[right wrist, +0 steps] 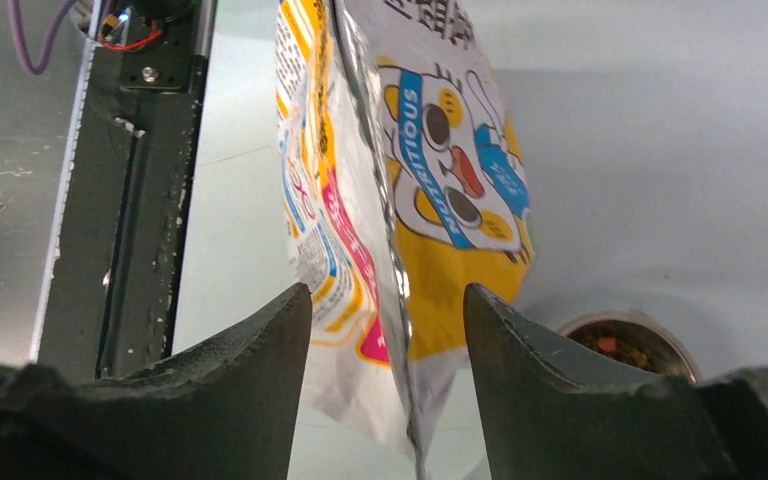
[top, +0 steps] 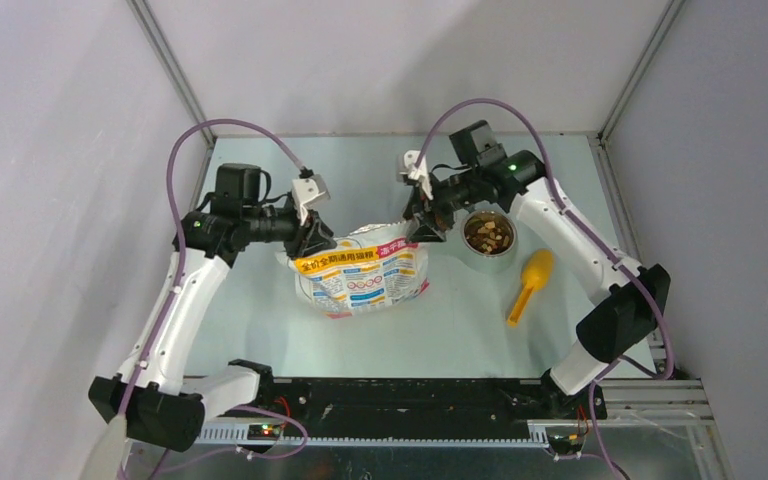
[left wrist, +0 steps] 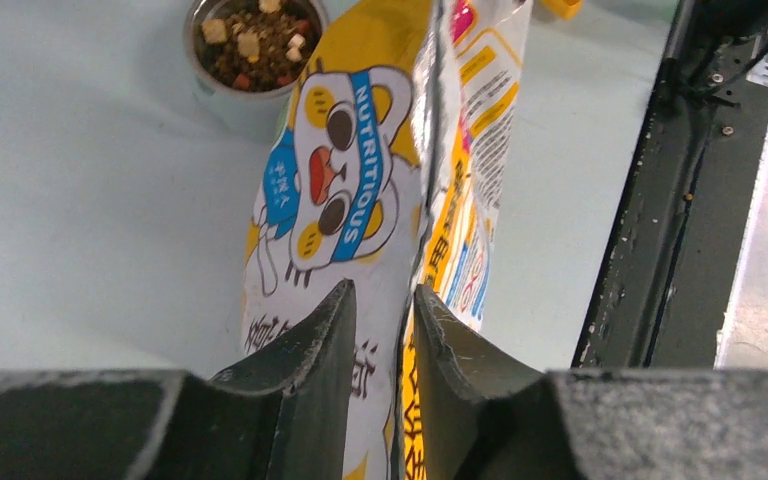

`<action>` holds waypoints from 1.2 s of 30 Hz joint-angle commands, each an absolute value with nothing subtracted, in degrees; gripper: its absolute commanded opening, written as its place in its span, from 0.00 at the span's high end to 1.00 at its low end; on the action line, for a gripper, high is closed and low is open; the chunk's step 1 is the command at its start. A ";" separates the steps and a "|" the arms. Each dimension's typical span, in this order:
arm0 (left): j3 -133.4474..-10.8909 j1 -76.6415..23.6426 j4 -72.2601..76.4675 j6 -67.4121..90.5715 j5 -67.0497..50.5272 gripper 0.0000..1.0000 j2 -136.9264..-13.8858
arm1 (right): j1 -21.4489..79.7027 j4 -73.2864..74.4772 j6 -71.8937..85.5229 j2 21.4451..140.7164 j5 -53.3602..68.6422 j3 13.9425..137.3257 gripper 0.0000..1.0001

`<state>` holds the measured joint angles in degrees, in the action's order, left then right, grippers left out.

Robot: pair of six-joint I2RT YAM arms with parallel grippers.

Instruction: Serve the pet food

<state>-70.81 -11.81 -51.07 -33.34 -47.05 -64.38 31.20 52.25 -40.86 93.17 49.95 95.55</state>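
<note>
The pet food is a heap of small brown and tan chunks, with a few paler cubes and reddish bits among them. It fills a round metal bowl that stands on the pale surface, right of centre and toward the far side. From the left wrist the same kibble shows beyond the bag, and nothing looks spilled around the bowl. The bowl is just beside the right jaws, a little to their right, and well apart from the left jaws, so the right arm is plainly the nearer one. A yellow scoop lies on the surface just beside the bowl on its near side, handle pointing back toward the arm bases and no kibble visible in it. To the bowl's left is the white printed foil bag, its top edge running left to right between the two arms. The right jaws stand well apart astride that edge and grip nothing. The left jaws are parted only narrowly, with the bag's seam in the gap, and do not seem to pinch it. The bowl being full, the serving looks about done, and each arm would need to back off along the bag's edge to clear it.
</note>
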 commanded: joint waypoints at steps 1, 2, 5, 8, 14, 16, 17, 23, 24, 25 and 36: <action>-72.33 -15.43 -48.38 -33.97 -48.89 0.66 -65.07 | 33.97 49.98 -39.70 94.47 48.73 98.56 0.41; -72.47 -16.76 -48.48 -34.60 -47.82 0.67 -65.32 | 34.64 49.08 -38.86 94.68 48.20 98.71 0.43; -72.74 -19.09 -48.02 -34.92 -46.34 0.68 -66.25 | 35.89 46.06 -35.78 94.77 45.55 98.78 0.46; -73.31 -19.78 -47.29 -34.82 -46.39 0.77 -66.63 | 36.70 44.05 -33.43 94.35 45.65 98.39 0.48; -72.58 -20.20 -44.07 -32.71 -47.06 0.99 -66.36 | 38.95 40.14 -28.39 94.46 41.45 97.52 0.52; -72.25 -20.14 -42.85 -31.55 -47.57 1.00 -66.38 | 39.02 38.70 -26.44 94.99 41.74 97.59 0.52; -72.29 -20.13 -42.27 -30.78 -47.53 1.00 -66.46 | 39.06 38.46 -25.99 95.64 42.69 97.96 0.53; -73.03 -19.94 -40.51 -27.50 -45.44 0.99 -66.75 | 40.68 39.29 -26.94 97.87 44.96 100.06 0.57; -73.17 -19.71 -40.34 -26.67 -45.20 0.96 -66.50 | 41.35 40.06 -27.57 98.03 44.55 100.27 0.57; -73.15 -19.61 -40.05 -26.34 -45.06 0.86 -66.34 | 41.59 40.24 -28.47 98.06 44.29 100.28 0.59; -71.07 -18.48 -56.56 -45.76 -37.92 0.62 -60.78 | 39.94 42.01 -30.53 97.52 46.79 101.32 1.00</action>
